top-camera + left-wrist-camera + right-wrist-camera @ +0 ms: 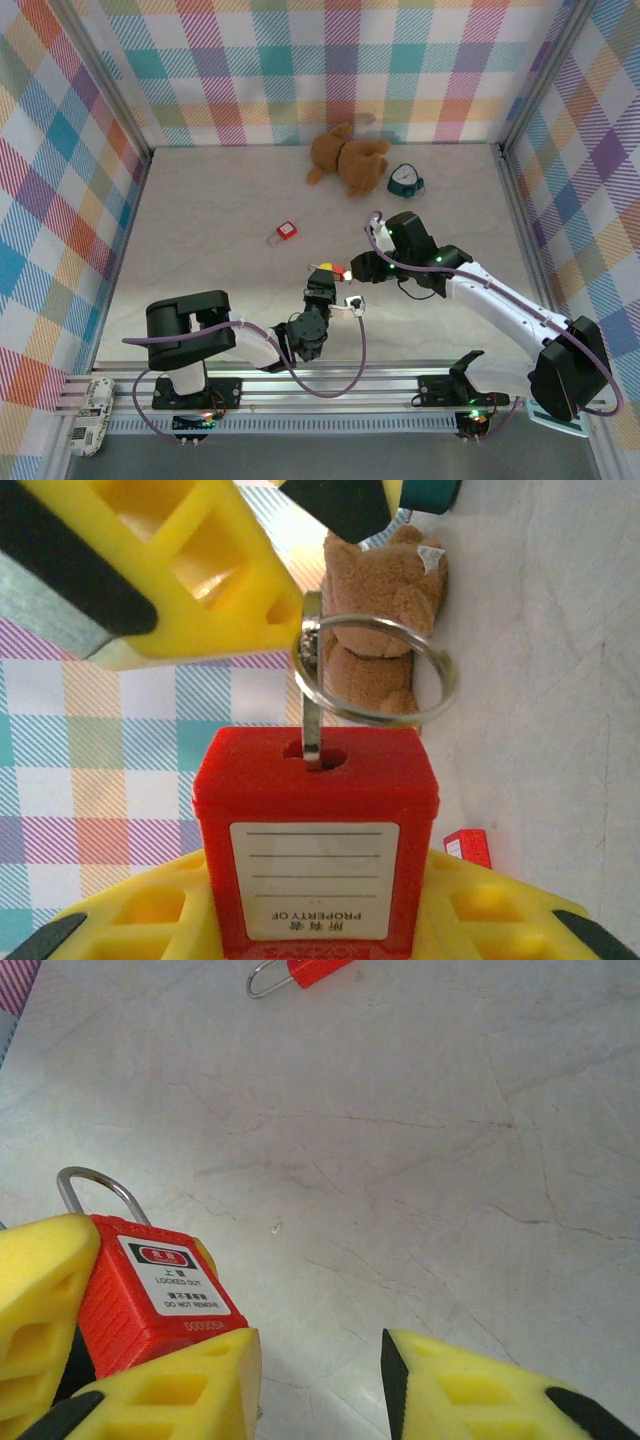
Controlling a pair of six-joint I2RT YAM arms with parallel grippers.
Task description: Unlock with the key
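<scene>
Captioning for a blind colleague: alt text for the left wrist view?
A red padlock is gripped in the left claw, the key standing in its keyhole with a ring through its head. The right claw sits at the key's head; a teddy bear lies behind.

Red padlock [315,850], silvery key [311,720], yellow fingers [240,590], brown teddy [348,160], plaid walls [300,60].

The left arm [250,345] is bent and reaches inward to the right, held above the table, and the left gripper [315,925] is closed on a red padlock [315,820], which is clamped between its two fingers. The right arm [500,300] is bent at the elbow and angled inward toward the left one. The right gripper [320,1385] is held just beside the left gripper with its fingers parted.
</scene>
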